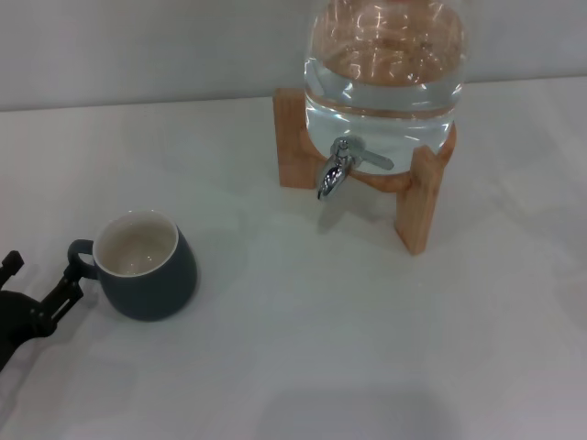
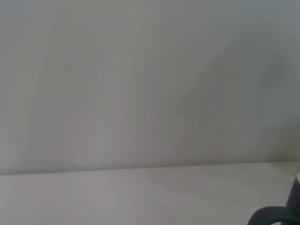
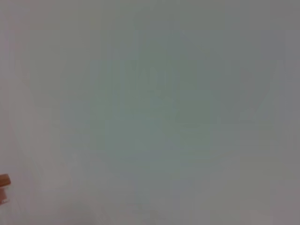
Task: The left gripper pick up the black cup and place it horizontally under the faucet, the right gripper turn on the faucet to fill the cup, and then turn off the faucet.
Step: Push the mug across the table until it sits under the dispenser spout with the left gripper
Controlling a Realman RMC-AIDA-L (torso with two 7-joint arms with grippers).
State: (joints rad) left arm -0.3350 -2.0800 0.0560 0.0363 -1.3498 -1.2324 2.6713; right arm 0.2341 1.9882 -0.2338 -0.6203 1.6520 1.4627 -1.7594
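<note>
At the far left of the head view, the left gripper (image 1: pixel 41 280) reaches in low over the white table (image 1: pixel 303 357), its black jointed fingers (image 1: pixel 66 286) spread apart. One fingertip sits right at the small loop handle of the black cup (image 1: pixel 147 266), touching it or nearly so; the other finger lies farther left of the cup, clear of it. Nothing is clamped between them.

The black cup stands upright on the table, mouth up and cream inside showing, handle turned toward the left gripper. It sits well to the left of the faucet (image 1: pixel 335 172) and nearer the robot than the faucet, not under the spout. In the left wrist view only a dark sliver of the cup (image 2: pixel 281 213) shows at the corner.

The faucet juts from the front of the clear glass water jar (image 1: pixel 385 73), which rests on a wooden stand (image 1: pixel 424 197). Water fills the lower part of the jar. No stream is seen at the spout.

The right gripper is out of sight in every view; the right wrist view shows only a bit of the wooden stand (image 3: pixel 3 180) at its edge.
</note>
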